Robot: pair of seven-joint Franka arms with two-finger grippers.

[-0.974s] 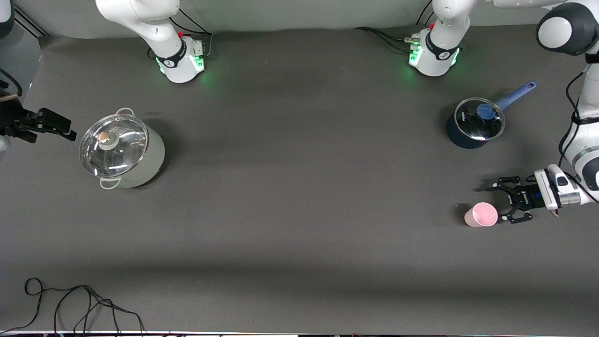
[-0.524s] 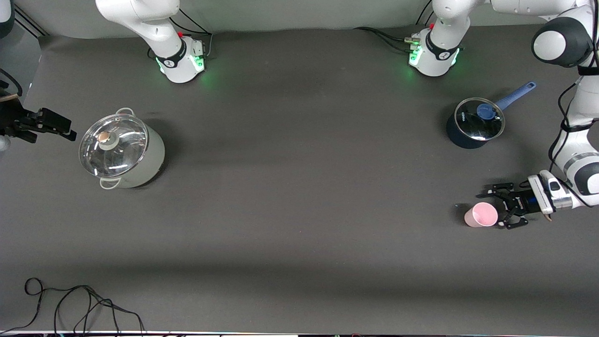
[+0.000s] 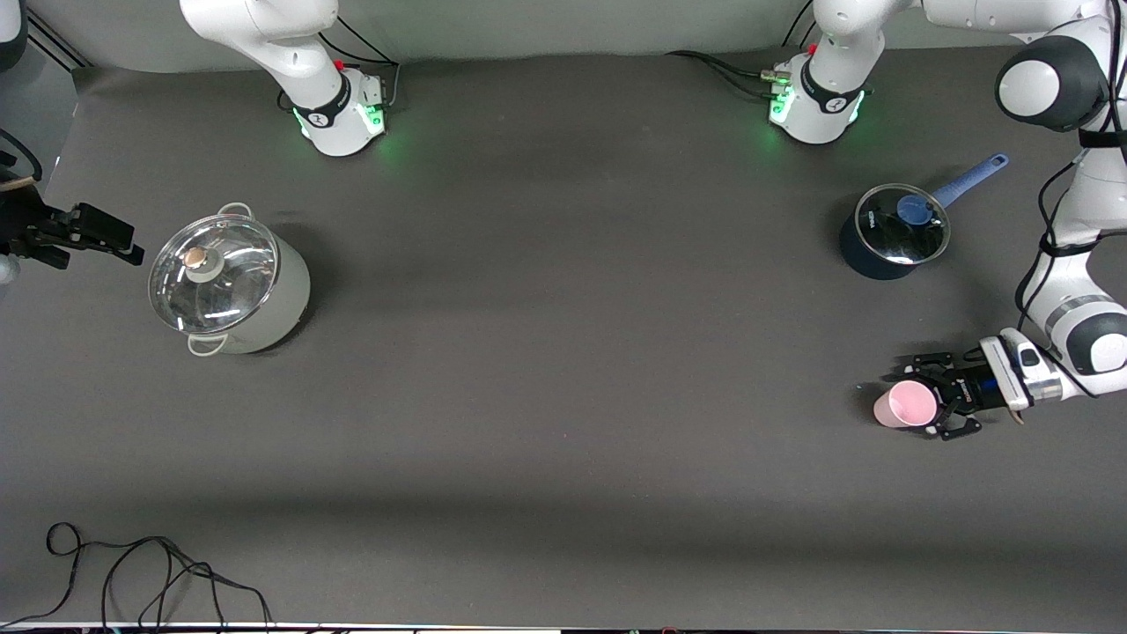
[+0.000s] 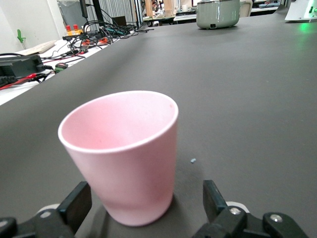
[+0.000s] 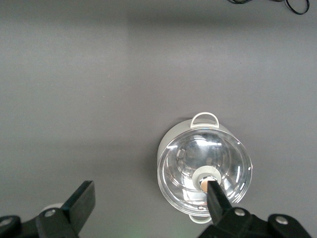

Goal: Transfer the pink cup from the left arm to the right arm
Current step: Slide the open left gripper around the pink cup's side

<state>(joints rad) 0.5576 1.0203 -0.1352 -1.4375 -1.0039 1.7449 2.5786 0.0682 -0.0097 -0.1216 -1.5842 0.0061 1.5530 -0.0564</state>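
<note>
The pink cup stands upright on the surface, nearer the front camera than the blue saucepan, with the left gripper low around it, jaws wide and not yet closed. If they close unevenly, one finger could tip the light cup. The right gripper waits wide open beside the grey pot.

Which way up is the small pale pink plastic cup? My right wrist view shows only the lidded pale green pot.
Observer: The small pale pink plastic cup stands upright on the dark table.
Operator: Is the left pincer holding it?
Observer: No; the left pincer is open, one finger each side, gaps showing.
Operator: Anything nearby?
Observer: A lidded dark blue saucepan, farther from the front camera. The right pincer waits open beside the pale green pot.
</note>
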